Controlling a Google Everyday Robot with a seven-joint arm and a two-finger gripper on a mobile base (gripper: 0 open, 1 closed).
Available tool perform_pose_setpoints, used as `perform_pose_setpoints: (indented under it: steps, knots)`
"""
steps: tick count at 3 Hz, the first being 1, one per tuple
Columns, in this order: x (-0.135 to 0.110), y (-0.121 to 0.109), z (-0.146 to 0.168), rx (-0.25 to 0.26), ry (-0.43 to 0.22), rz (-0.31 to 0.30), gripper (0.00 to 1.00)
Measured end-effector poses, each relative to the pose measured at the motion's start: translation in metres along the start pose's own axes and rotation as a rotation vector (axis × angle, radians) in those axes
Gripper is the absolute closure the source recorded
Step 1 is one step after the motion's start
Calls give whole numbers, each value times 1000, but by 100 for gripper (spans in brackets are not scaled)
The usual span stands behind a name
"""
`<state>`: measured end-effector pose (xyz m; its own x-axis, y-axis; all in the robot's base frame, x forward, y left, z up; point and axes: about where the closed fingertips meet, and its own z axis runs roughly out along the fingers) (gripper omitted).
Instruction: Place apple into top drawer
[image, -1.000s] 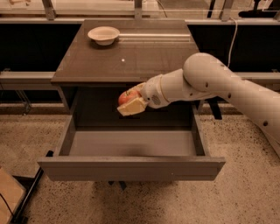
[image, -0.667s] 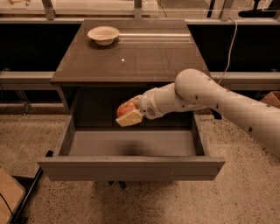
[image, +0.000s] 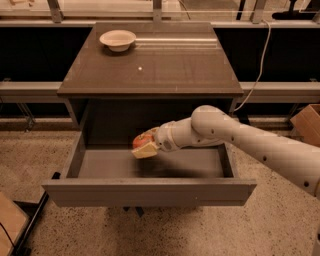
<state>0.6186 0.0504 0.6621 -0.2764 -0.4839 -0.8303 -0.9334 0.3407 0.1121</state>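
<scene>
While the top drawer (image: 150, 192) stands pulled open below it, the end effector (image: 145, 148) is releasing the apple (image: 141, 139) over the drawer floor; beyond and above it, a white bowl (image: 117, 39) sits on the surface (image: 165, 65).

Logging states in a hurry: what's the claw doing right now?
The claw is opening to release the apple, low over the open drawer floor.
</scene>
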Motion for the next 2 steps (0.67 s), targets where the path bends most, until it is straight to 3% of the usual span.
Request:
perform_pose_setpoints:
  steps: [1, 2]
  knots:
    - [25, -3, 17, -2, -7, 52, 58]
    - [35, -4, 20, 3, -23, 76, 35]
